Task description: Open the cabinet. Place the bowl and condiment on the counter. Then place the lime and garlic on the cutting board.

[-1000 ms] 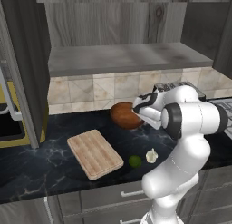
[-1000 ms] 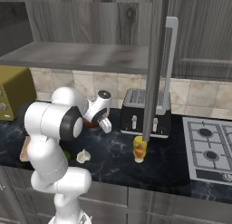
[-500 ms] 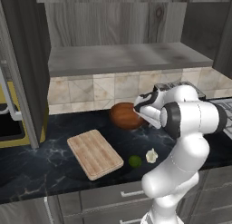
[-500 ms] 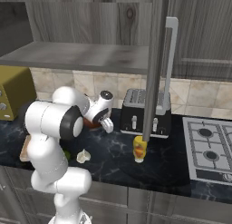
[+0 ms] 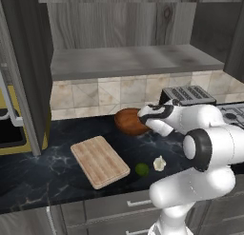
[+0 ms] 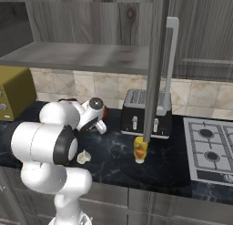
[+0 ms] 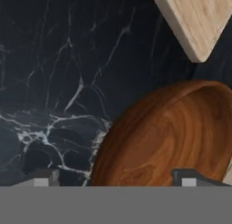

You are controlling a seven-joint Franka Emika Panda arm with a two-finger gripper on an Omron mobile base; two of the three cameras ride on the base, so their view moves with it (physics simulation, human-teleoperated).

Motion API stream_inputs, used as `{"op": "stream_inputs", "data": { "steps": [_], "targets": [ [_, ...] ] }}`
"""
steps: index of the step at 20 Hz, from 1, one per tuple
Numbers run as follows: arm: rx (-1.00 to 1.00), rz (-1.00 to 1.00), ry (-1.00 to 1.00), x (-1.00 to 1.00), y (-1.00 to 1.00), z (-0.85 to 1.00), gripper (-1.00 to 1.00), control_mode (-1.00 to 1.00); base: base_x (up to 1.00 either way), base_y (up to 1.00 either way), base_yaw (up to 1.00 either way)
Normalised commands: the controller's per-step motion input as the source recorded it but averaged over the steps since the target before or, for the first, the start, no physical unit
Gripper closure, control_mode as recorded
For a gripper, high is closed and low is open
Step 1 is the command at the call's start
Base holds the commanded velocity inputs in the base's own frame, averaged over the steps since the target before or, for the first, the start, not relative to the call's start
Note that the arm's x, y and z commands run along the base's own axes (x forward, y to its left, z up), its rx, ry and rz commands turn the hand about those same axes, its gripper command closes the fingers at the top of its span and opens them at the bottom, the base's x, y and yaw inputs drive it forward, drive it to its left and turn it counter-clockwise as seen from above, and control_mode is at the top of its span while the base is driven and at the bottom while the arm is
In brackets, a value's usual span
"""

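The reddish-brown wooden bowl [image 5: 128, 122] [image 7: 167, 137] stands on the black marble counter [image 5: 57, 172], behind the cutting board [image 5: 100, 161]. My gripper [image 5: 144, 120] [image 7: 115, 180] hangs just above the bowl's near rim, open; one fingertip is over the counter and the other over the bowl's inside. The lime [image 5: 141, 169] and the garlic [image 5: 159, 163] [image 6: 83, 156] lie side by side on the counter, right of the board. The yellow condiment [image 6: 140, 149] stands on the counter in front of the toaster. The cabinet [image 5: 133, 60] is open, and its shelf is bare.
A black toaster [image 6: 145, 112] stands against the tiled wall, with a stove [image 6: 211, 149] to its right. The open cabinet door [image 6: 157, 60] with its long handle hangs edge-on above the condiment. A yellow appliance [image 6: 13, 89] sits at the far left.
The gripper's jaws have opened and let go of the bowl's rim. The bowl rests where it was, and the arm's elbow has dropped lower.
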Motion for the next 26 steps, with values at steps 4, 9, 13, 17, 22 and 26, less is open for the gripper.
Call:
{"op": "stream_inputs", "data": {
  "steps": [4, 9, 13, 17, 22, 26],
  "targets": [
    [-0.02, 0.03, -0.21, -0.71, 0.21, 0.24, -1.0, -1.0, 0.0, 0.0, 0.0],
    [-0.01, 0.03, -0.19, -0.69, 0.1, 0.28, -1.0, -1.0, 0.0, 0.0, 0.0],
    [-0.02, 0.02, -0.12, -0.68, 0.01, 0.39, -1.0, -1.0, 0.0, 0.0, 0.0],
    [-0.07, 0.03, -0.01, -0.6, 0.0, 0.34, -1.0, -1.0, 0.0, 0.0, 0.0],
    [-0.1, 0.0, 0.06, -0.62, 0.0, 0.03, -1.0, -1.0, 0.0, 0.0, 0.0],
    [-0.06, 0.0, 0.1, -0.63, 0.0, 0.01, -1.0, -1.0, 0.0, 0.0, 0.0]
  ]
}}
